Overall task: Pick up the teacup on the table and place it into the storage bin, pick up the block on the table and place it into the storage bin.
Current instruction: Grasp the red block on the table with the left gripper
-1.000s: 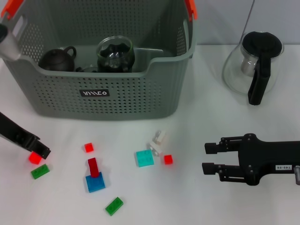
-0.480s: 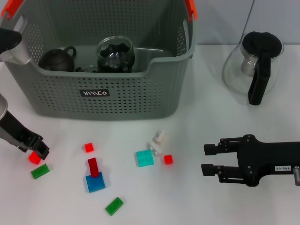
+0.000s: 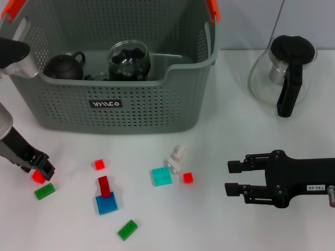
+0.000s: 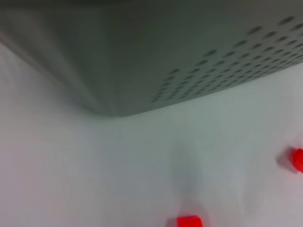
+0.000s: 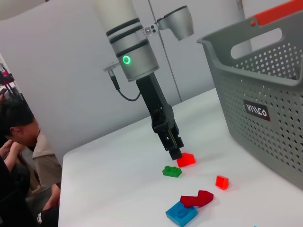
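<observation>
blocks of many colours lie on the white table (image 3: 225, 136) in front of the big grey-green plastic storage bin with holes and orange handle clips (image 3: 120, 99). the left gripper (image 3: 43, 168) is low at the table's left edge, with its tip right at a small bright red square block (image 3: 38, 177). its tip hides the fingers, so i cannot tell if they are pinching the block or only touching it. a green flat block (image 3: 45, 191) sits just beside the red one.

inside the bin are a small dark teapot (image 3: 64, 65) and a round glass teacup (image 3: 129, 61), so the cup part looks done and the block part is not.

the right gripper (image 3: 230, 178) hangs above the table at the right, fingers spread apart and holding nothing. a glass teapot with a black lid and handle (image 3: 283, 73) stands behind it, well apart from the bin.

what could go wrong: the red block is tiny, so it may slip out or get pushed away if the fingers close off-centre. the green block is so close that it could get bumped or grabbed too. lifting over the tall bin wall could knock the block loose.
</observation>
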Motion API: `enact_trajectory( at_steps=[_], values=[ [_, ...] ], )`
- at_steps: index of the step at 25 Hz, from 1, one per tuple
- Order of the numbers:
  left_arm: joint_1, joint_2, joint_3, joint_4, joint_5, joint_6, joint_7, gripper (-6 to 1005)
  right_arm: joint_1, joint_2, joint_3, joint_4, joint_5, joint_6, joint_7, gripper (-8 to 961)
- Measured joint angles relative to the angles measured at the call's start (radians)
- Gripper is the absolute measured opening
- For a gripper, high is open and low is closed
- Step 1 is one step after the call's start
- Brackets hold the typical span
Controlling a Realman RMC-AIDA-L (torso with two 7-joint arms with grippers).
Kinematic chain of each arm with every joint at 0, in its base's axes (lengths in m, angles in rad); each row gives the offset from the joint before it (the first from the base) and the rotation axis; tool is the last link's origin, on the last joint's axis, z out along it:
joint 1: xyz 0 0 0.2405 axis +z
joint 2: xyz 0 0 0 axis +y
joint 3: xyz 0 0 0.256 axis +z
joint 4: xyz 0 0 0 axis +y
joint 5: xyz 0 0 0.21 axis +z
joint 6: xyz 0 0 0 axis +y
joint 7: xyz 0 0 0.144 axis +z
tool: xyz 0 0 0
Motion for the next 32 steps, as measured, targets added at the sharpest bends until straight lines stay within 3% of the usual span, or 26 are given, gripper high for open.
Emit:
enact_trajectory(
  at_steps=[10,32],
  values=[
    [-0.016,0.014,0.005,-0.089,0.0,-0.061,-0.002,524,0.0,-0.002,-0.001,0.001,0.0,0.0,0.0,577],
    [-0.022,0.016,0.005,-0.146,-0.002,-0.1,-0.003,515,0.0,-0.005,-0.003,0.007,0.0,0.0,0.0,577]
  ],
)
